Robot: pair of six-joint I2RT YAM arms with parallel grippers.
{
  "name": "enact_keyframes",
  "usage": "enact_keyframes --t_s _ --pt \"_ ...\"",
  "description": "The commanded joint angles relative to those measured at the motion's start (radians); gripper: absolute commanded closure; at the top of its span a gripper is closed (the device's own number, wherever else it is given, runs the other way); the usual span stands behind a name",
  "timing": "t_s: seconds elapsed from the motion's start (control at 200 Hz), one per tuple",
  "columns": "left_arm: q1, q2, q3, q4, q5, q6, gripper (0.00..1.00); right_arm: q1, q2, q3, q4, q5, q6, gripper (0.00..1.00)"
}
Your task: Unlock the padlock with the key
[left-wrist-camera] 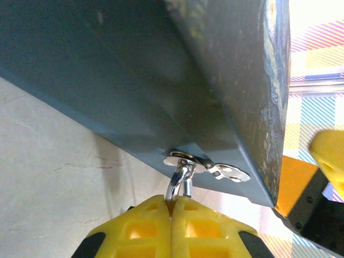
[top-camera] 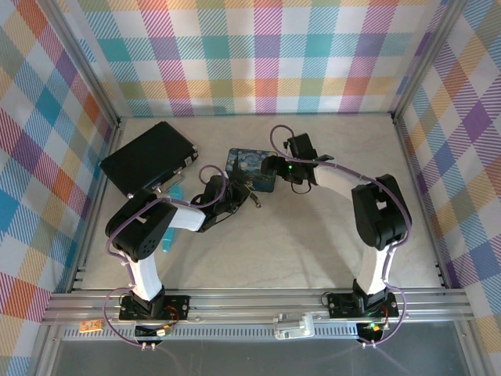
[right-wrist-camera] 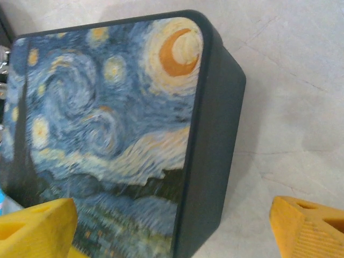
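The yellow left gripper (left-wrist-camera: 172, 207) is closed on the tiny metal padlock (left-wrist-camera: 186, 188), its silver shackle (left-wrist-camera: 174, 185) through the hasp (left-wrist-camera: 207, 166) of the blue painted tin box (left-wrist-camera: 134, 80). The right gripper (right-wrist-camera: 172, 228) stands wide at that tin's side. The padlock is probably light, stiff and slippery: grip its body.

The table (top-camera: 313, 235) was a pale, stone-coloured slab with faint veining. Bright checked cloth walled it on three sides, and an aluminium rail ran along its near edge. Three things lay on it. A flat black case (top-camera: 149, 159) sat at the far left, set at an angle. A small tin (top-camera: 244, 166) painted with a swirling blue night sky rested near the middle, right of the case and not touching it. A light-blue stick (top-camera: 170, 237) lay nearer the front left, only partly visible.
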Motion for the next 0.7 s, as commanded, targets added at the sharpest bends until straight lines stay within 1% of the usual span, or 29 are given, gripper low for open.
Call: enact_keyframes --t_s 0.0,0.24,0.345,0.51,0.695 --pt "-0.007 0.014 -0.016 0.043 -0.038 -0.019 1.00 0.003 0.013 0.015 0.045 0.024 0.069 0.09" --pt "-0.016 0.001 -0.044 0.078 -0.147 -0.066 1.00 0.003 -0.050 -0.120 0.109 0.105 0.155 0.14" --pt "-0.021 -0.004 -0.047 0.079 -0.190 -0.089 1.00 0.003 -0.073 -0.162 0.111 0.144 0.180 0.14" --pt "-0.030 -0.003 -0.076 0.147 -0.253 -0.152 1.00 0.003 -0.093 -0.207 0.140 0.171 0.220 0.17" --pt "-0.035 -0.027 -0.111 0.210 -0.327 -0.185 1.00 -0.001 -0.110 -0.233 0.153 0.206 0.241 0.19"
